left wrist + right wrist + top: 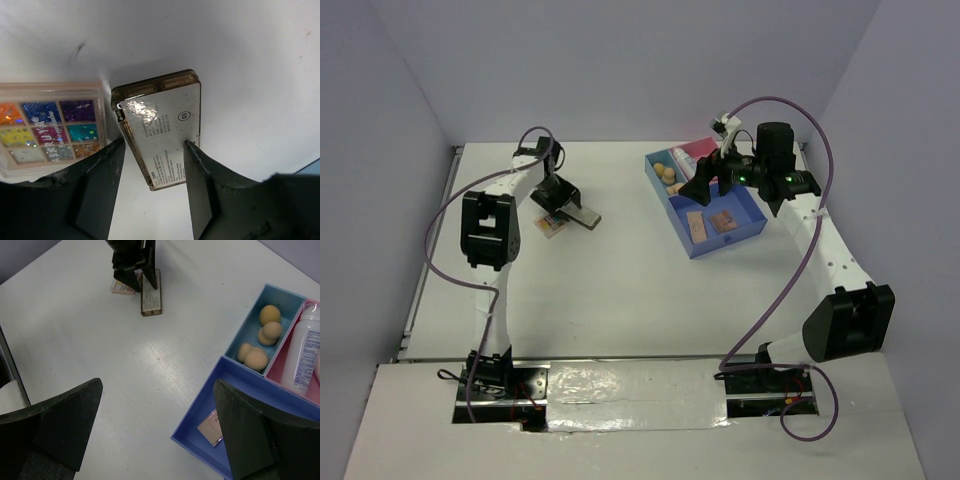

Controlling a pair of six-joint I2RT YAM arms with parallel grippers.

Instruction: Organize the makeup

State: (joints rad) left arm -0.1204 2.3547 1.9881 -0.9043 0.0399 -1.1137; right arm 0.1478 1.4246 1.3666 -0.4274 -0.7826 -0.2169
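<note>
A brown-gold palette (162, 125) lies label side up on the white table. My left gripper (154, 144) is partly open and straddles its near end. The right finger touches its edge and a gap shows at the left finger. A multicolour palette (47, 127) lies just left of it. Both palettes show in the top view, the brown-gold one (585, 216) and the multicolour one (552, 227), under the left gripper (565, 205). My right gripper (157, 385) is open and empty, above the back-left part of the blue tray (200, 412). The tray holds tan sponges (262, 342), a white bottle (305, 355) and a pinkish palette (210, 429).
The tray (750, 225) sits at the right back of the table, with two flat palettes (697, 225) in its large blue compartment. Purple cables loop from both arms. White walls close in the table on three sides.
</note>
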